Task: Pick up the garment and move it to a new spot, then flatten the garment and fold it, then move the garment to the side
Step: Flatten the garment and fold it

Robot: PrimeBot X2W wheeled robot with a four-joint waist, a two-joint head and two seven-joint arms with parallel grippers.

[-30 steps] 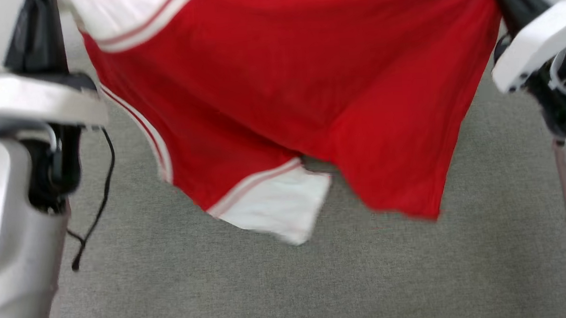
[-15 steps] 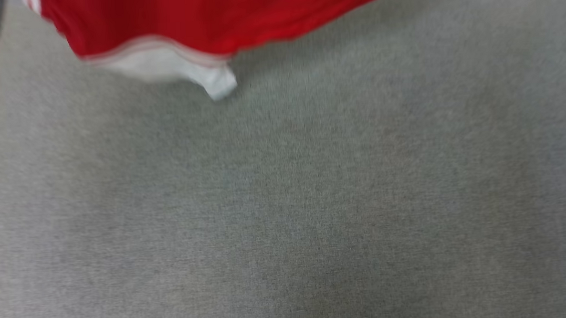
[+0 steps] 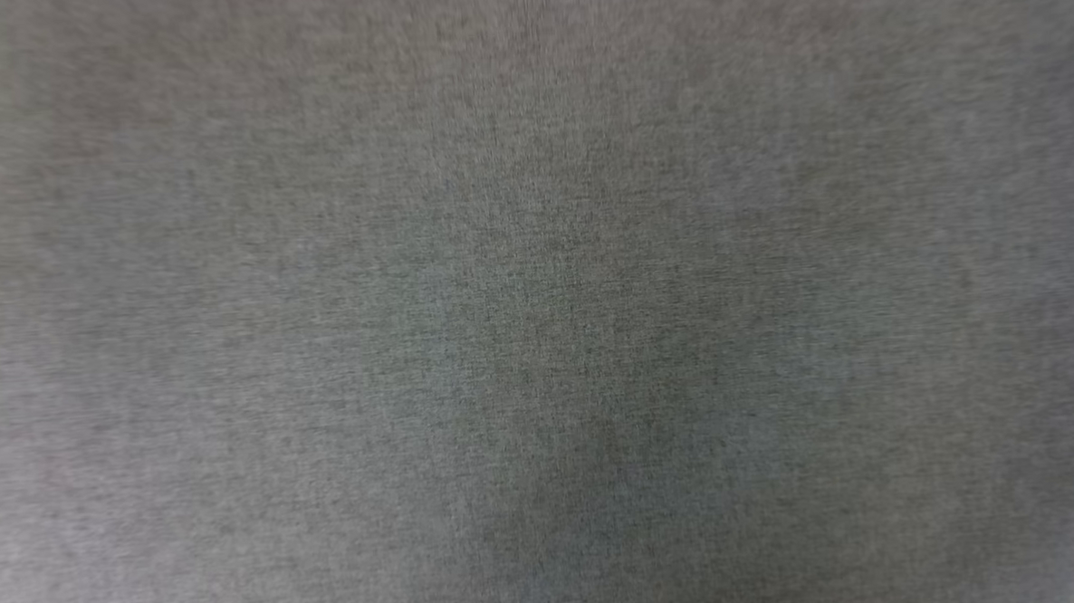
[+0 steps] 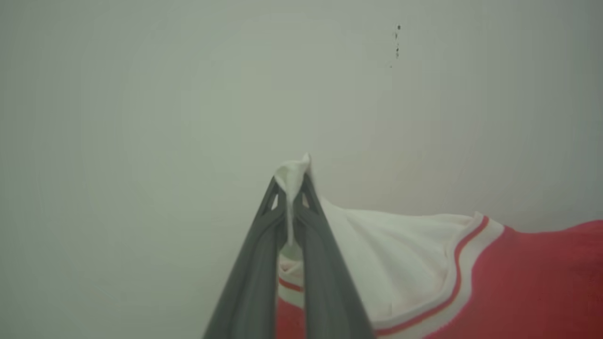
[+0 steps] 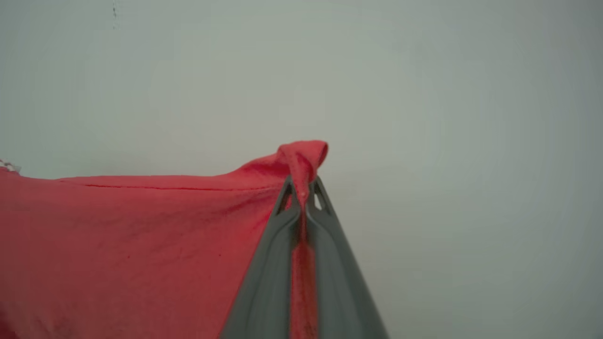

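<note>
Grey surface (image 3: pixel 537 301) blurred all over, jersey (image 4: pixel 532 278) cut off at 4 o'clock in the left wrist view and 8 o'clock in the right, its pinched corners poking out past the tips of the left gripper (image 4: pixel 292 188) and right gripper (image 5: pixel 302 188), dark specks (image 4: pixel 397 42) at 1 o'clock too small to tell

Our head camera faces down, close to a grey surface (image 3: pixel 537 301), and the picture is blurred throughout. Our left wrist camera looks along the left hand (image 4: pixel 291 184) at a pale wall (image 4: pixel 141 94), with the jersey (image 4: pixel 527 278) at its lower right. Our right wrist camera looks along the right hand (image 5: pixel 302 186) at that wall too, jersey at its lower left. Both wrist views share the jersey, the wall and a dark mark (image 4: pixel 397 40) on it.
</note>
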